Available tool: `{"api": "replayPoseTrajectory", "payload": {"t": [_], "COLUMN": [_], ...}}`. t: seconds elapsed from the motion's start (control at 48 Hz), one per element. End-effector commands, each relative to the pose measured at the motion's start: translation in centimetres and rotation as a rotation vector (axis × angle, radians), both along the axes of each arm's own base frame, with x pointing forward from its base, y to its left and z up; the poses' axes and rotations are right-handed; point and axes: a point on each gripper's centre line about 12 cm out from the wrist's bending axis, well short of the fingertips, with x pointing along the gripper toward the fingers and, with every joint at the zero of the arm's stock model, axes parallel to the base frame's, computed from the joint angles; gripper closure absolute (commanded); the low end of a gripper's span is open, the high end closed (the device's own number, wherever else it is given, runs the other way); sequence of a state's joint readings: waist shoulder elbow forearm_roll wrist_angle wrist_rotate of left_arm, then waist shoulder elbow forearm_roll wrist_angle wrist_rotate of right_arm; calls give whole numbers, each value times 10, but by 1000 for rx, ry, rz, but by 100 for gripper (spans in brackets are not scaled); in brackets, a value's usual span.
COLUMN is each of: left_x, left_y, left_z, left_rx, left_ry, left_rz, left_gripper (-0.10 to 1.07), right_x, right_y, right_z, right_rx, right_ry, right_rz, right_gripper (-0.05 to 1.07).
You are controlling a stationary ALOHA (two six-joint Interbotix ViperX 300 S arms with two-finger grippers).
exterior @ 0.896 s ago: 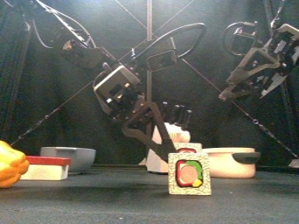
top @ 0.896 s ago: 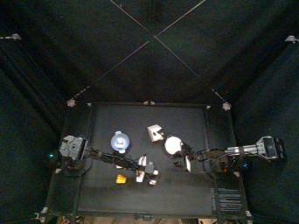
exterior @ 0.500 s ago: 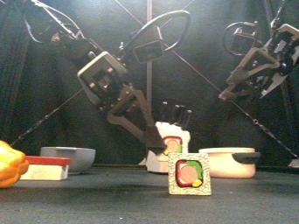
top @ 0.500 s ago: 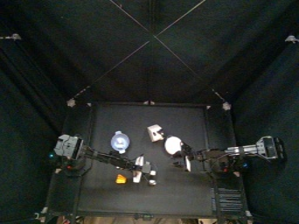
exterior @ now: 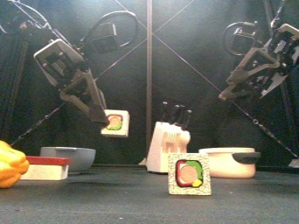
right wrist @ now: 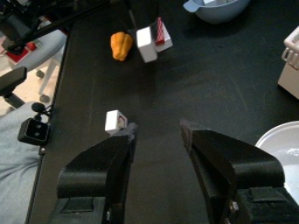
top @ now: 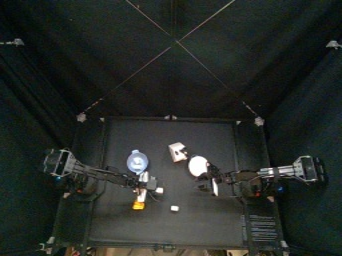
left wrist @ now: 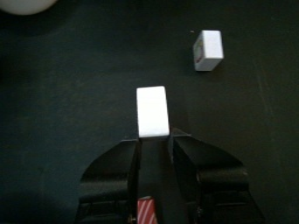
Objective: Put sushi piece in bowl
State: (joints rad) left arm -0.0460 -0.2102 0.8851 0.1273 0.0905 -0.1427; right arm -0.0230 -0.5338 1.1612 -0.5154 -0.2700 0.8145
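My left gripper (exterior: 103, 117) is shut on a sushi piece (exterior: 114, 123) and holds it in the air, above and just right of the light-blue bowl (exterior: 68, 157). The left wrist view shows the jaws (left wrist: 153, 140) closed on the piece's white side (left wrist: 152, 111). From above, the gripper (top: 144, 183) hangs just in front of the bowl (top: 136, 160). A second sushi piece (exterior: 190, 173) stands on the table near the front; it also shows from above (top: 173, 208). My right gripper (right wrist: 158, 131) is open and empty, raised at the right (exterior: 230, 93).
A white knife block (exterior: 170, 145) stands mid-table with a white round dish (exterior: 232, 162) to its right. A yellow pepper (exterior: 10, 164) and a red-and-white block (exterior: 45, 167) lie at the front left, near the bowl.
My left gripper has risen and swung left from beside the knife block, carrying a sushi piece towards the bowl. The front sushi piece and the right arm have not moved.
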Motion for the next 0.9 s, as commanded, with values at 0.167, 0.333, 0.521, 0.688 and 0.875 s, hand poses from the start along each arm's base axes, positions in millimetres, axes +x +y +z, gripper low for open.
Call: {"api": "replayPoseTrajectory", "payload": {"t": [0.167,0.333,0.521,0.688,0.875], "left_x": [-38,-57,-70,-78,-83], "left_y": [26,51,82,95,93], "left_z": [25,23,16,10,2], "left_rx": [-40,-54,-76,-107,-118], "left_ry": [-124,-150,-198,-229,-217], "left_rz": [117,230,381,470,481], "left_gripper": [44,44,43,38,26], "right_x": [4,5,5,4,5], "right_y": [0,1,1,0,0], "right_z": [9,10,10,9,10], "right_rx": [3,0,-3,-3,-7], "right_ry": [-31,-36,-36,-32,-34], "right_rz": [2,5,7,5,7], "right_gripper": [21,21,21,21,21]}}
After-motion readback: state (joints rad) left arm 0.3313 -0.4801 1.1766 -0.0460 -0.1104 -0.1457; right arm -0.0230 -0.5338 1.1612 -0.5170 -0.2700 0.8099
